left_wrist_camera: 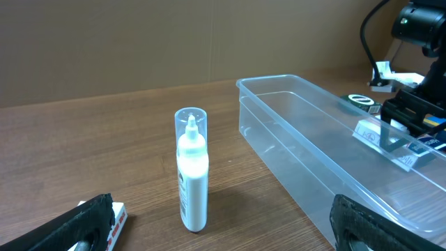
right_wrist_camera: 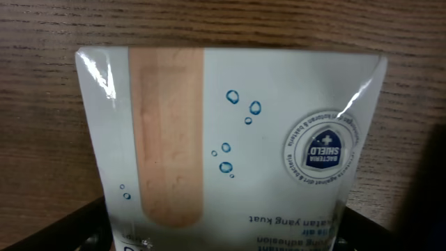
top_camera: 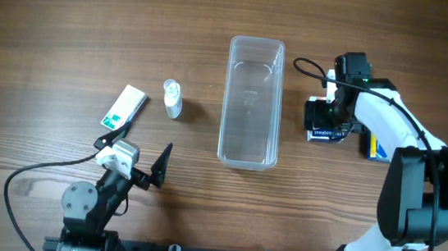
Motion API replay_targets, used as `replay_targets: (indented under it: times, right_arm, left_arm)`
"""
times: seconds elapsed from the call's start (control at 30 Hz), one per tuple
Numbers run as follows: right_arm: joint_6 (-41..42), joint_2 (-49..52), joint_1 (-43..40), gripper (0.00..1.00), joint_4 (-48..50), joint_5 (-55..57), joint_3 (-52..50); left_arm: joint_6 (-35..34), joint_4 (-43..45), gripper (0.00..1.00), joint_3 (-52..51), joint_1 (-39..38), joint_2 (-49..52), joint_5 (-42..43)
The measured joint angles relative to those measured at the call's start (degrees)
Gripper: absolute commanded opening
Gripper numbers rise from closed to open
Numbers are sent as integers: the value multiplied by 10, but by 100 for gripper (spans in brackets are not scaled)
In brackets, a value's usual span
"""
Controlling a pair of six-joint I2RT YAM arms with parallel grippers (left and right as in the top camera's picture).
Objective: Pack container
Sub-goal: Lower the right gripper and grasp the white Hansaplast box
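the left claw (top_camera: 135, 146) is spread wide over the counter (top_camera: 68, 28). the right claw (top_camera: 328, 121) sits over 1 plaster box (right_wrist_camera: 230, 139) just beside the container (top_camera: 248, 136). i cannot tell whether it pinches the box.

My left arm (top_camera: 89, 199) sits folded close over its base; the left end effector (top_camera: 135, 154) points forward at a slant, its jaws spread as wide as they go; the wrist camera shows its two black fingers (left_wrist_camera: 77, 226) at the bottom corners of the view; my right arm (top_camera: 390, 117) is stretched far forward, white forearm angled inward, wrist bent down; the right end effector (top_camera: 328, 119) points straight down; its jaws are parted.
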Motion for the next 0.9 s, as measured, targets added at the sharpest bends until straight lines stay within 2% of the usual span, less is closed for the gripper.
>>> replay_targets:
  times: [0.2,0.37,0.9]
  right_arm:
    - [0,0,0,85,0,14,0]
    - [3,0,0,75,0,14,0]
    - [21,-6,0,74,-12,10,0]
  left_arm:
    - [0,0,100,0,0,0,0]
    - [0,0,100,0,0,0,0]
    - [0,0,100,0,0,0,0]
